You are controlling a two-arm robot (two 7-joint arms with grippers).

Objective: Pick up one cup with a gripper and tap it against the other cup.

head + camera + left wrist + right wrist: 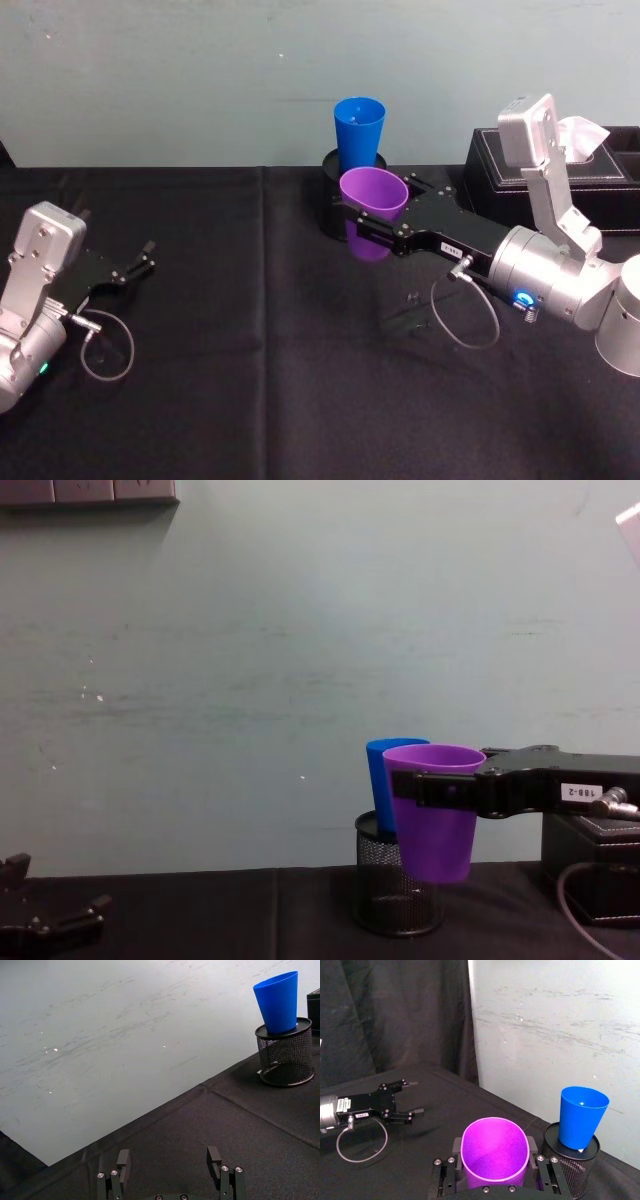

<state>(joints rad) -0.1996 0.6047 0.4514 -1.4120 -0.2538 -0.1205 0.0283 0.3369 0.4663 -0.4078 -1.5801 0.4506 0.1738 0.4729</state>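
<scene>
right gripper is holding the purple cup up off the black table cloth, upright, mouth up. its fingers are pinching the cup from both sides just under the rim. in the right wrist view the rim is looking slightly squashed into an oval, so the wall is probably giving under the grip.

blue cup is sitting on the flat closed top of the black mesh holder, upright. purple cup is hanging just beside it, on the robot's side, a bit lower. the right wrist view is showing a gap between the two, so they are not touching yet.

left gripper is resting low over the cloth, well apart from both cups, fingers spread, holding nothing.

handling guess: thin smooth plastic, light, a bit flexible, slippery on the taper, not fragile. holding near the rim is making sense since the taper is stopping it from sliding down through the fingers. squeezing harder would just be deforming it. the blue cup is looking loosely seated and light too, so a hard tap could be knocking it off the holder. a gentle side touch is looking like the safe call.
</scene>
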